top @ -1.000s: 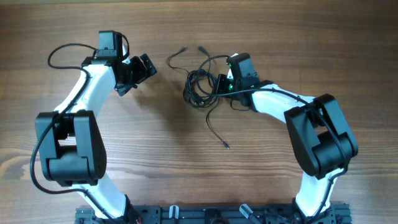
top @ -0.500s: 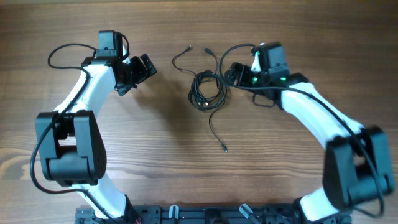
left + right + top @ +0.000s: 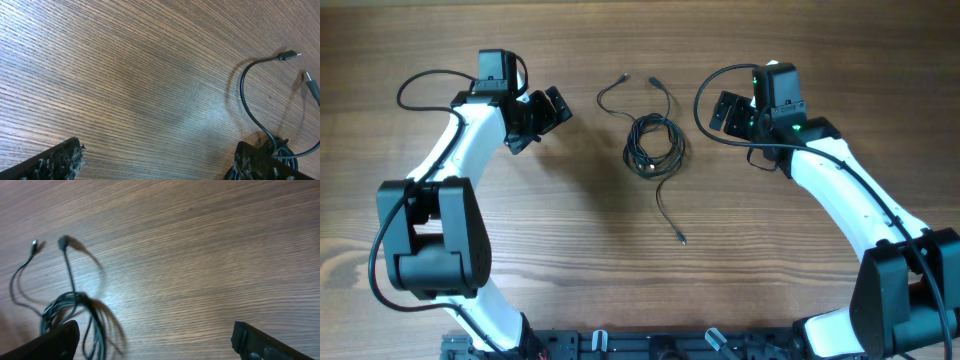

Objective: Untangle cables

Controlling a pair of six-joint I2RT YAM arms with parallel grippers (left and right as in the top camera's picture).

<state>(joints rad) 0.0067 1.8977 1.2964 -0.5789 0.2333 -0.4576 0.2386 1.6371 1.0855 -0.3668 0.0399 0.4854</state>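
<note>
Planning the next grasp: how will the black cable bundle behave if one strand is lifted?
Probably floppy: the cables lie in thin, loose curves. Lifting one strand would likely drag the coil along, since its loops overlap. It looks light, so a push should slide it, not roll it.

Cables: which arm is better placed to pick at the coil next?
Right, probably. The right gripper sits closer to the cables than the left gripper. Both are open and hold nothing, so nearness decides.
</note>
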